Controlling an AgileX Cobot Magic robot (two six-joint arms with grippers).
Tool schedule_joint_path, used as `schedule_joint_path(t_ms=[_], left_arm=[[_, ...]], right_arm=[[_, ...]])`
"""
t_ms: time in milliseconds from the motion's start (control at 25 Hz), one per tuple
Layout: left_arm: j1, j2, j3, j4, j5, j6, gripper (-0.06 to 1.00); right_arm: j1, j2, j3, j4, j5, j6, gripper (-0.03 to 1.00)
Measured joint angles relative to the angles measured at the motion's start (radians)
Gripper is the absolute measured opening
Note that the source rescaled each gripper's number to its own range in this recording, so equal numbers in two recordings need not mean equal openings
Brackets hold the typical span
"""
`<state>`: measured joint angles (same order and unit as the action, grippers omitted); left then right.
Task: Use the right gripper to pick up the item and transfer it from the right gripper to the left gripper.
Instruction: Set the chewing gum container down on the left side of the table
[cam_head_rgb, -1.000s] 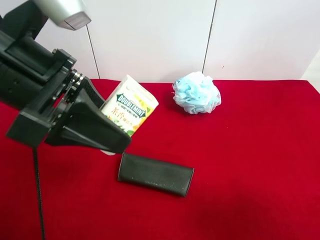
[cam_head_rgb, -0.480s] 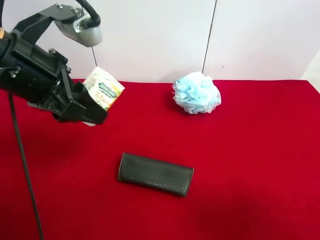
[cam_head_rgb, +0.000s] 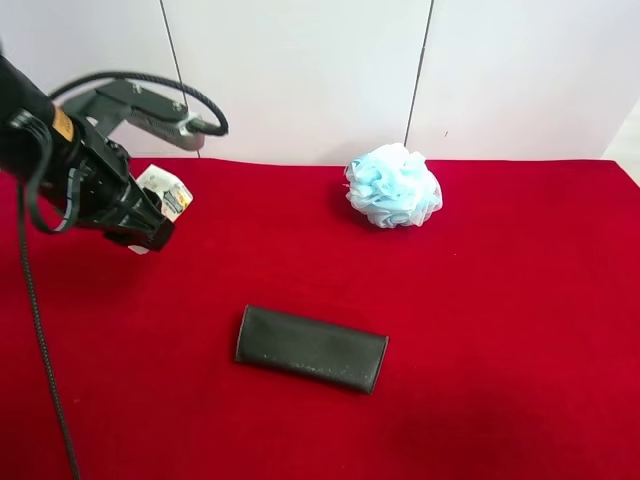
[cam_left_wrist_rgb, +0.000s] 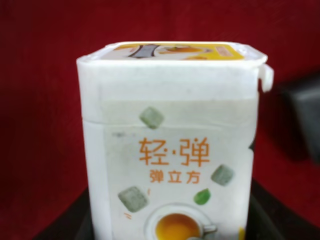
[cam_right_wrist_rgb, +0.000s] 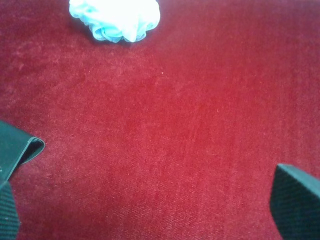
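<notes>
The item, a small white carton with orange fruit-tea print, hangs above the red cloth at the far left of the exterior high view. My left gripper is shut on it, and the arm's silver-grey housing sits above. The left wrist view is filled by the item, with dark jaws at both of its lower sides. My right gripper is open above bare cloth with nothing between its fingertips. It is out of the exterior high view.
A long dark flat case lies on the red cloth near the middle, and its end shows beside my right gripper. A pale blue mesh pouf sits near the back. White wall panels stand behind the table.
The left arm has drawn back from the camera toward the exterior high view's left, carrying the carton with it. The case and pouf have not moved.
</notes>
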<state>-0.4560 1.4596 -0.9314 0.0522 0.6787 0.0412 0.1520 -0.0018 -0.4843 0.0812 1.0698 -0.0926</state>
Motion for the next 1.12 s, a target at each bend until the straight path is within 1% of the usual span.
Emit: schedule_joint_path(t_ms=[200, 280, 800, 1120], left_arm=[[0.048, 0.101, 0.000, 0.010, -0.072, 0.000, 0.00], [0.055, 0.138, 0.000, 0.013, -0.097, 0.000, 0.00], [0.057, 0.353, 0.000, 0.019, -0.216, 0.000, 0.00], [0.057, 0.385, 0.000, 0.020, -0.247, 0.000, 0.00]], right_arm=[[0.000, 0.000, 0.000, 0.000, 0.000, 0.000, 1.00], [0.000, 0.000, 0.000, 0.000, 0.000, 0.000, 1.00], [0.000, 0.000, 0.000, 0.000, 0.000, 0.000, 1.00], [0.000, 0.000, 0.000, 0.000, 0.000, 0.000, 1.00]])
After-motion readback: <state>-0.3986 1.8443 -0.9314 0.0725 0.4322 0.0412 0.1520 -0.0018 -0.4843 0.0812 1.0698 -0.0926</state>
